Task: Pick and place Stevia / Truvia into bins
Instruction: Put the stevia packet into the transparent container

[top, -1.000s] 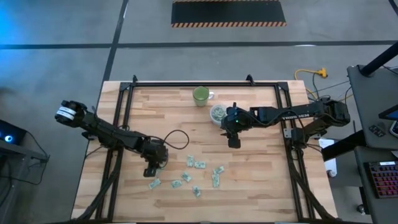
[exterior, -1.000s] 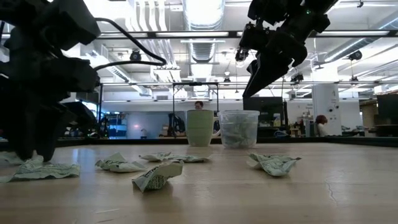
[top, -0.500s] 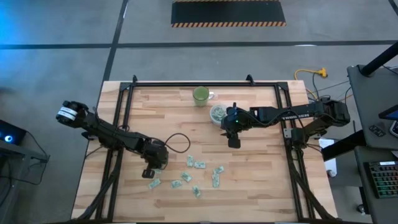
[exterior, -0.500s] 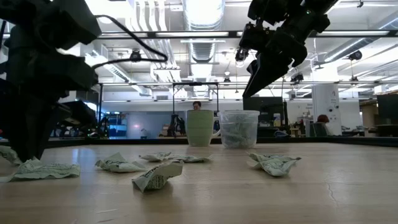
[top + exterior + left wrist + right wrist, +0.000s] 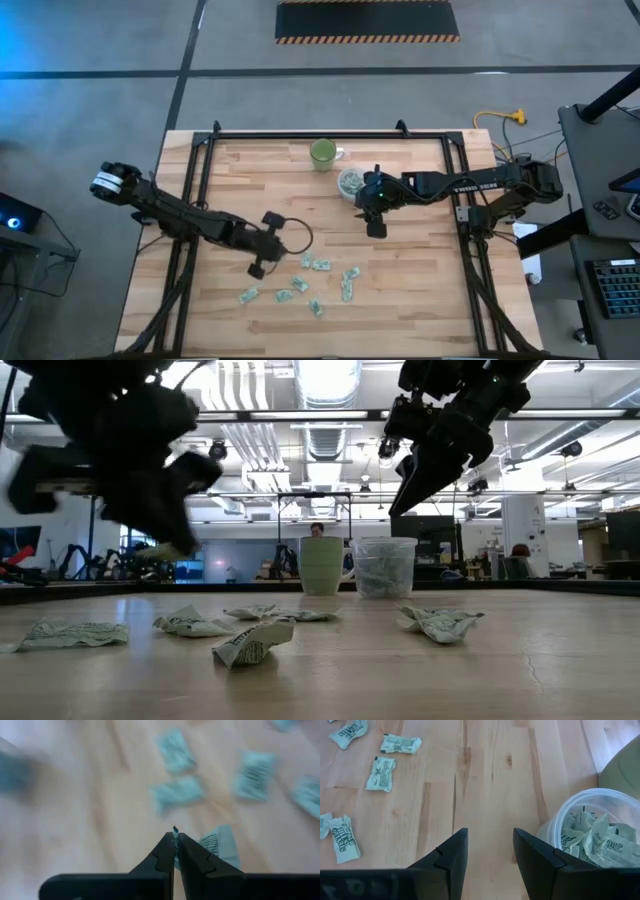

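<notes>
Sachets of Stevia / Truvia (image 5: 320,278) lie loose on the wooden table (image 5: 420,290), spread in a small group in the part of the table nearest the camera of the low view, pale green and white, some of them crumpled. More sachets already fill the clear plastic cup (image 5: 351,182), which stands toward the far side of the table, just beside a green mug (image 5: 322,153). The left gripper (image 5: 259,268) hangs above the table at the left edge of the loose group, lifted off the wood. Its jaws are clenched together, and in the left wrist view a thin green-white edge of one sachet (image 5: 174,831) shows pinched between the fingertips, so it is grasping one sachet. Other sachets under it look blurred in that view. The right gripper (image 5: 375,228) is in the air near the clear plastic cup, on the side toward the loose sachets, well above the table in the low view. Its jaws stand released, apart from each other, with bare wood visible between them in the right wrist view, and they carry nothing. In the same view the cup (image 5: 592,832) with its sachets is just beside the right finger (image 5: 537,862).
</notes>
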`<state>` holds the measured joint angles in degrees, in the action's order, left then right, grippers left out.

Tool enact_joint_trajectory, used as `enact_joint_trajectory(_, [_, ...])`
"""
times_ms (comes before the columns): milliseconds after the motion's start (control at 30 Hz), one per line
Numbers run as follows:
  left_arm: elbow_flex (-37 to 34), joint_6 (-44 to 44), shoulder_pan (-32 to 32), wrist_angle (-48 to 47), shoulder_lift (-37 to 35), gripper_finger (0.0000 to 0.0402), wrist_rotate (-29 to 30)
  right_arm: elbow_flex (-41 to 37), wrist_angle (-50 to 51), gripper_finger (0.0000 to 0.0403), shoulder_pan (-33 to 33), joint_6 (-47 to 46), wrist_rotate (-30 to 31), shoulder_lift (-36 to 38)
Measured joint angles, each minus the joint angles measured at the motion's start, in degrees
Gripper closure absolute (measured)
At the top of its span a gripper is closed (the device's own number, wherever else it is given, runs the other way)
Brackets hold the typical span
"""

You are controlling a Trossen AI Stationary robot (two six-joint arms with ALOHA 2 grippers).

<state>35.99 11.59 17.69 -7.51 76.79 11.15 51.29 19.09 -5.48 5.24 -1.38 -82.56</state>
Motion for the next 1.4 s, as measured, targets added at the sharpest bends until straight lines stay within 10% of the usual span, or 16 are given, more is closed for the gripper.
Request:
enact_joint_trajectory(167, [0.00, 10.87, -0.61, 10.03, 0.00, 0.0401, 11.00, 0.67, 0.57, 0.0255, 0.03, 0.76, 0.16, 1.02])
enact_joint_trajectory(433, [0.00, 21.84, -7.85, 26.32, 0.75, 0.0401, 11.61, 0.69, 5.39, 0.0255, 3.12, -1.79, 12.22, 7.72])
enact_joint_trajectory(833, [3.22, 21.81, -24.90, 48.46, 13.38, 0.0402, -3.80, -3.13, 7.67, 0.0254, 8.13, -7.72, 23.01, 18.04])
enact_joint_trajectory(1400, [27.03, 20.32, -29.75, 41.82, 34.38, 0.0401, -6.36, -6.21, 8.85, 0.0255, 8.23, -8.73, 22.98, 20.70])
